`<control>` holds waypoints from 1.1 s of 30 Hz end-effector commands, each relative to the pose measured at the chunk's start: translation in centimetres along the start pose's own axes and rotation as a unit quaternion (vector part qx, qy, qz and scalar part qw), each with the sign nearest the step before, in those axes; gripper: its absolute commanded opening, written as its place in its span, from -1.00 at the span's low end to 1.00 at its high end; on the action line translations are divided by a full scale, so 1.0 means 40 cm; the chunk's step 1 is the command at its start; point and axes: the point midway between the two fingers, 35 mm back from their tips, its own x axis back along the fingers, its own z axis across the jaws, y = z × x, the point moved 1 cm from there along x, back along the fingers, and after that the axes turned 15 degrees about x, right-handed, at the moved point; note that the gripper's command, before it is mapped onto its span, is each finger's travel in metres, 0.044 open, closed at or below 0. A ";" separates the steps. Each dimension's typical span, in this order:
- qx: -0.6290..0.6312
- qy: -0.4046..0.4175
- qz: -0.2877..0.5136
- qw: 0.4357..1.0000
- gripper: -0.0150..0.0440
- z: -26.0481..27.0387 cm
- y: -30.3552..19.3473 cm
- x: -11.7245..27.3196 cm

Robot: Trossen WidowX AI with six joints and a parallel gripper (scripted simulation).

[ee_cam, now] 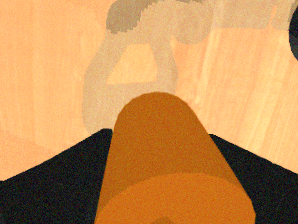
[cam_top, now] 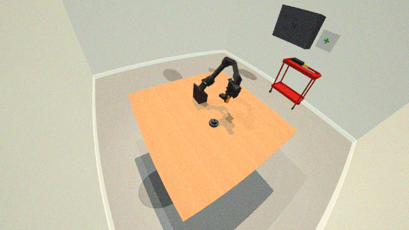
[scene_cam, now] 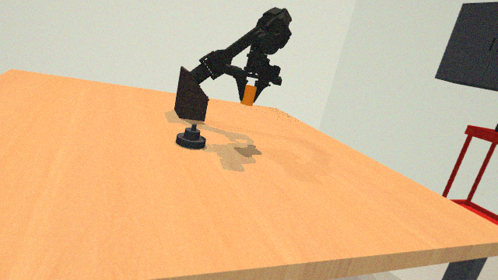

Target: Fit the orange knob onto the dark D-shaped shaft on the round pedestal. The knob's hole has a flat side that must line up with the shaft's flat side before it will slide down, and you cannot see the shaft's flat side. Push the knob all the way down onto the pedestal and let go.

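The orange knob (cam_top: pixel 227 99) (scene_cam: pixel 249 95) (ee_cam: pixel 155 140) is a cylinder held upright, with a slight tilt in the exterior view, well above the table. My gripper (scene_cam: pixel 248 97) (ee_cam: pixel 158 141) is shut on it, one finger on each side. The round pedestal (cam_top: pixel 211 124) (scene_cam: pixel 191 141) stands on the table with the dark shaft (scene_cam: pixel 194 127) sticking up from its stepped middle, bare. The knob is off to the pedestal's right in the exterior view and higher than the shaft. The knob's hole and the shaft's flat side are hidden.
The wooden table (cam_top: pixel 192 153) (scene_cam: pixel 117 194) carries the arm's base (cam_top: pixel 200 94) (scene_cam: pixel 191 97), close behind the pedestal. The arm's shadow falls beside the pedestal. A red cart (cam_top: pixel 287 92) (scene_cam: pixel 482 134) stands beyond the table, and a dark cabinet (cam_top: pixel 298 27) (scene_cam: pixel 471 47) hangs on the wall.
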 end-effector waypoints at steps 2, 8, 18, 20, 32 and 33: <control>0.001 0.007 -0.005 1.000 -0.49 0.013 -0.003 0.041; -0.001 0.006 -0.005 1.000 -0.49 -0.010 0.007 0.037; -0.002 0.004 -0.005 1.000 -0.49 -0.079 0.032 0.026; -0.002 0.004 -0.005 1.000 -0.49 -0.093 0.036 0.023; -0.001 0.002 -0.005 1.000 -0.49 -0.179 0.056 0.004; -0.001 0.002 -0.005 1.000 -0.49 -0.186 0.057 0.002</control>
